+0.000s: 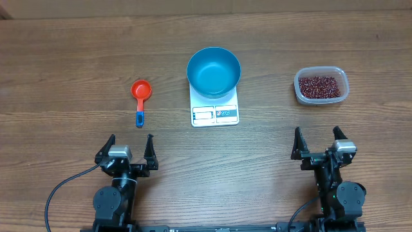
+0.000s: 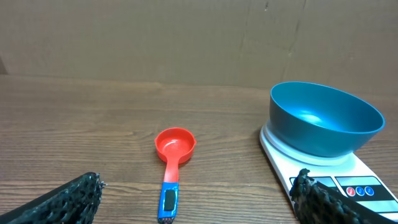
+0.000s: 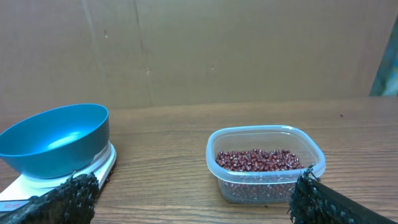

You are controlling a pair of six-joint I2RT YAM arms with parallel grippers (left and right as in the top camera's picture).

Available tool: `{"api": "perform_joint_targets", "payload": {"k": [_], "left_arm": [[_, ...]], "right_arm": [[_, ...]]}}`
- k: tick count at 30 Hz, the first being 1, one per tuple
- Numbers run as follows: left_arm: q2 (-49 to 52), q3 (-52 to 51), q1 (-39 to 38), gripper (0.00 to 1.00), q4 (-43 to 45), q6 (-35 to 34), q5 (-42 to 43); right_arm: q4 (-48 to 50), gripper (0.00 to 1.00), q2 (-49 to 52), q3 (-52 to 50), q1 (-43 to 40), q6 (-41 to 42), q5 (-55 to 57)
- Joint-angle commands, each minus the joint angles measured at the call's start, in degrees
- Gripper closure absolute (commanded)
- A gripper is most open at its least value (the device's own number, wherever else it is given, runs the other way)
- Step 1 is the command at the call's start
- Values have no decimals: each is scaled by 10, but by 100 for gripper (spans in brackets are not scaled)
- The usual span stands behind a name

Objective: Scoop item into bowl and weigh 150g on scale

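Scooping those beans [image 3: 255, 159] means dealing with a loose, light, rolling mass. There is nothing to pinch, so I judge they must ride in the red scoop [image 1: 140, 96], kept level or they spill. They lie in the clear tub [image 3: 264, 131] at the far right of the worktop [image 1: 64, 71], well apart from the blue bowl [image 1: 214, 71], which sits empty on the white scale [image 1: 215, 115] in the middle.

The scoop looks like stiff, light plastic lying flat, with its blue handle pointing toward the left pincer [image 1: 131, 138]. The handle is where I would take hold, though it is thin and low, and I cannot tell how far it clears the wood. The left pincer and the right pincer [image 1: 317, 132] both stand spread fully wide at the near edge, holding nothing.

The tub looks thin-walled and probably slides if nudged. Room is generous, with bare wood between scoop, scale and tub. Only the bowl's raised rim and the tub's wall need clearing.
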Motion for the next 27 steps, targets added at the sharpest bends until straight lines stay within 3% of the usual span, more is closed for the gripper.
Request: {"api": "perform_joint_targets", "payload": {"k": [1, 16, 27], "left_arm": [[-5, -2, 3, 0, 1, -6, 7], [-5, -2, 3, 0, 0, -9, 17], [-5, 4, 3, 1, -12, -51, 34]], "right_arm": [[3, 0, -4, -6, 4, 1, 6], [3, 0, -4, -6, 4, 1, 6], [3, 0, -4, -6, 4, 1, 6]]}}
